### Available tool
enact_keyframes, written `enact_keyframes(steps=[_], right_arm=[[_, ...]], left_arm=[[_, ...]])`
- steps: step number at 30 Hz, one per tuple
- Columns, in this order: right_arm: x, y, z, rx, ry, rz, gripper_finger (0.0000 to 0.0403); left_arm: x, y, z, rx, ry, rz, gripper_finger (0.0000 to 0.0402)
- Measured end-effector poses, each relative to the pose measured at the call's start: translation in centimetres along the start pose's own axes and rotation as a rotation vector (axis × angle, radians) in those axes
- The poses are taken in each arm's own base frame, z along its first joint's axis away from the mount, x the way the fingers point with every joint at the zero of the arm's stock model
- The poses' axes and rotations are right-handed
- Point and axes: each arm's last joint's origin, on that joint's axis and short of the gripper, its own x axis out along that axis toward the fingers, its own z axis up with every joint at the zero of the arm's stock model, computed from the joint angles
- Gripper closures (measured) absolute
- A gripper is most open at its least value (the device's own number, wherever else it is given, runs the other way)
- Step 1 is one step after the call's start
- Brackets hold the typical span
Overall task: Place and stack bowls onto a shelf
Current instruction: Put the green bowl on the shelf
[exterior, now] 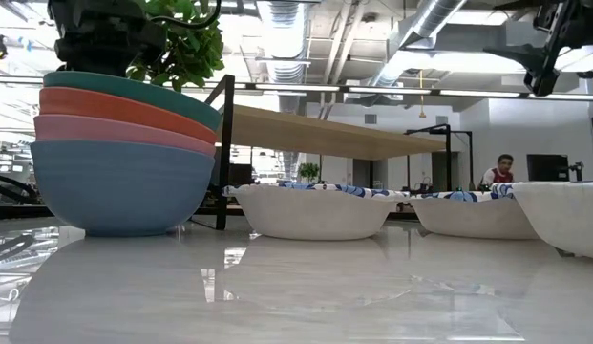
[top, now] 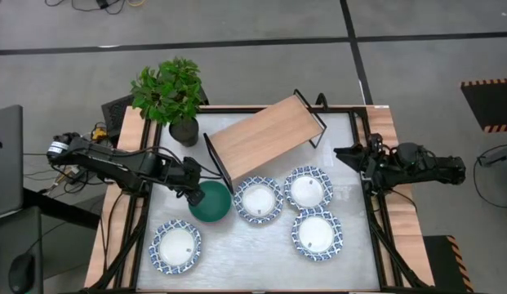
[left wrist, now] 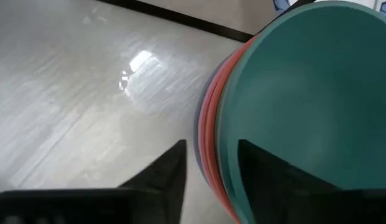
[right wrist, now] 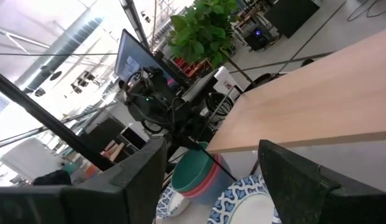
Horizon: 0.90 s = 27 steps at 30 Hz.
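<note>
A stack of plain bowls [top: 211, 202], green on top of red, pink and blue [exterior: 124, 162], rests by its blue base on the table near the shelf's left end frame. My left gripper [top: 193, 189] is open at the stack's far-left rim [left wrist: 211, 146], one finger inside the green bowl and one outside the stack. Several white bowls with blue rims [top: 259, 199] [top: 317, 233] [top: 175, 246] sit singly on the table. The light-wood shelf [top: 265, 135] stands askew at the far side. My right gripper [top: 344, 155] [right wrist: 211, 186] hangs open above the table's right edge. My left gripper stands astride the stack's rim [left wrist: 220, 124], slanting down from the table's left. One finger [left wrist: 261, 171] is inside the green bowl and the other [left wrist: 171, 174] is outside. A strip of table shows between the outer finger and the stack. I cannot tell whether the inner finger touches.
A potted plant [top: 171, 94] stands at the far left corner, just behind the stack and beside the shelf's left end. The shelf's black end frame [exterior: 224, 153] rises right next to the stack. Bare tabletop [top: 245, 253] lies along the near edge between the white bowls.
</note>
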Motion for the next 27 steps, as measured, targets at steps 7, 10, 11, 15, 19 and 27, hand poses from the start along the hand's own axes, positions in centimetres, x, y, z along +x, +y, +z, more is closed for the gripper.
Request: enact_keyframes(steps=[7, 10, 11, 15, 19, 27], right_arm=[[0.0, 0.0, 0.0, -0.001, 0.001, -0.001, 0.0121], [0.0, 0.0, 0.0, -0.003, 0.002, -0.002, 0.0121], [0.0, 0.0, 0.0, -0.004, 0.003, -0.003, 0.0121], [0.0, -0.3, -0.3, -0.014, 0.027, -0.027, 0.0121], [0.0, -0.4, -0.4, -0.02, 0.042, -0.041, 0.0121], [0.0, -0.5, -0.5, -0.024, 0.052, -0.051, 0.0121]], left_arm=[[0.0, 0.0, 0.0, -0.009, -0.002, 0.005, 0.0393], [0.0, -0.1, 0.1, -0.02, -0.003, -0.015, 0.0395], [-0.2, -0.2, 0.1, -0.026, -0.002, -0.018, 0.0397], [-1.2, -0.8, 0.7, -0.038, -0.029, -0.053, 0.0399], [-2.6, -1.5, 1.5, -0.052, -0.06, -0.097, 0.04], [-6.7, -3.0, 3.5, -0.098, -0.152, -0.226, 0.0401]])
